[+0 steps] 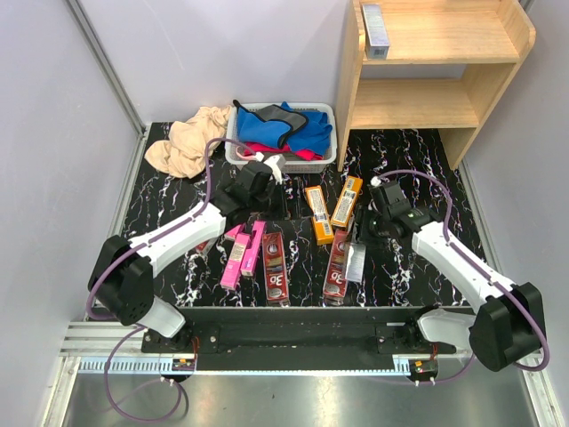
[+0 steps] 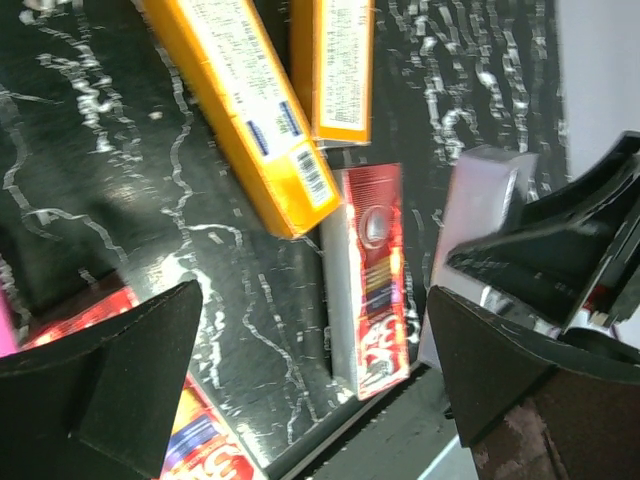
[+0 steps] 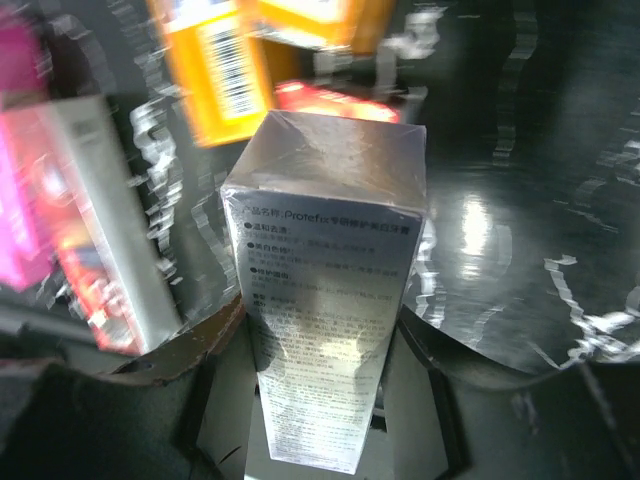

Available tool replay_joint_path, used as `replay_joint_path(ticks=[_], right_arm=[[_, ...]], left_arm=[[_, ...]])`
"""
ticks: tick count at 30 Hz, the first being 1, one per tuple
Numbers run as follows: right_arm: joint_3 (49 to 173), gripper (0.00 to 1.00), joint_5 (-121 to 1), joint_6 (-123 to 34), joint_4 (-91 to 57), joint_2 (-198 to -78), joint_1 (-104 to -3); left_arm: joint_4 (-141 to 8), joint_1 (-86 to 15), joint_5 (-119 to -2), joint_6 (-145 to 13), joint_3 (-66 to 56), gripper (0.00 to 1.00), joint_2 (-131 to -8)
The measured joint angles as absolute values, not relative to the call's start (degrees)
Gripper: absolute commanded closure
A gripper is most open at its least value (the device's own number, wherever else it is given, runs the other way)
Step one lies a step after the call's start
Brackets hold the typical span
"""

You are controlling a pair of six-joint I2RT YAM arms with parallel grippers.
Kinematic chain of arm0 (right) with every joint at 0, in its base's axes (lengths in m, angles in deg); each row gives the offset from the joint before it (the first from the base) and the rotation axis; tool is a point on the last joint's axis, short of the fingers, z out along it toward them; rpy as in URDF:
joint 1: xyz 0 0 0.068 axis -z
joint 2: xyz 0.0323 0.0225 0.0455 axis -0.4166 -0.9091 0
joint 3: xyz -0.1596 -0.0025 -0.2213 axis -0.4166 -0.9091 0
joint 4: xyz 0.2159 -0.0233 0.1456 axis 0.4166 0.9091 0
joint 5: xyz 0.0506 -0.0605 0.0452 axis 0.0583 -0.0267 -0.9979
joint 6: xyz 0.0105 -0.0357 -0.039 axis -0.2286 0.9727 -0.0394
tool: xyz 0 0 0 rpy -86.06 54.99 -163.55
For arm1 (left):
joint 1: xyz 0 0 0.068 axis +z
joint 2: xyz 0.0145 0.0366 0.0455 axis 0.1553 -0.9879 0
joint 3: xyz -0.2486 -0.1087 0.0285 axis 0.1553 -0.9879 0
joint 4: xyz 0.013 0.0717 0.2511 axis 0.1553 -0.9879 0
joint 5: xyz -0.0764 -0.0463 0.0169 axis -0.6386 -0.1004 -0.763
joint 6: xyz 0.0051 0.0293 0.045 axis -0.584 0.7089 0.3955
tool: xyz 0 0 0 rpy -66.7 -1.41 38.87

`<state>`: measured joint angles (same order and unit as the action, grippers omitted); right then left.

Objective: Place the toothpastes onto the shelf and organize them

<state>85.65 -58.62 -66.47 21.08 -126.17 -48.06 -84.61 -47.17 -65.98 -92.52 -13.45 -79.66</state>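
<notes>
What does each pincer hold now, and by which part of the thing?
The right pincer holds a silver-grey toothpaste box near one end, pressing its two long sides. The left pincer is open and holds nothing.

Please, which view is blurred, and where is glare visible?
Right wrist view: print on the silver box is readable, while the orange box and pink box behind it are smeared, and the glossy table shows white glare. Left wrist view: the red box is fairly sharp. Top view: sharp, evenly lit.
</notes>
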Motion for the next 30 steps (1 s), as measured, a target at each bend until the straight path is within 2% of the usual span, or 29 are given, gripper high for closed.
replay_joint_path(ticks=[10, 19, 23, 30], right_arm=[[91.44, 0.72, -62.66, -66.23, 21.00, -126.00, -58.56], [93.49, 0.71, -62.88, -68.18, 20.03, -126.55, -63.58], [94.00, 0.71, -62.77, -68.94, 19.53, -127.35, -64.70], [94.11, 0.70, -62.01, -70.54, 19.09, -127.38, -65.13]], left_arm=[[-76.94, -47.15, -72.64, -96.30, -14.67, 0.01, -79.66], [-74.25, -47.31, -75.29, -98.25, -14.80, 0.02, -79.79], [-73.20, -48.01, -76.12, -98.51, -14.80, 0.04, -80.19], [-72.83, -50.04, -77.71, -98.44, -14.80, 0.15, -81.39]])
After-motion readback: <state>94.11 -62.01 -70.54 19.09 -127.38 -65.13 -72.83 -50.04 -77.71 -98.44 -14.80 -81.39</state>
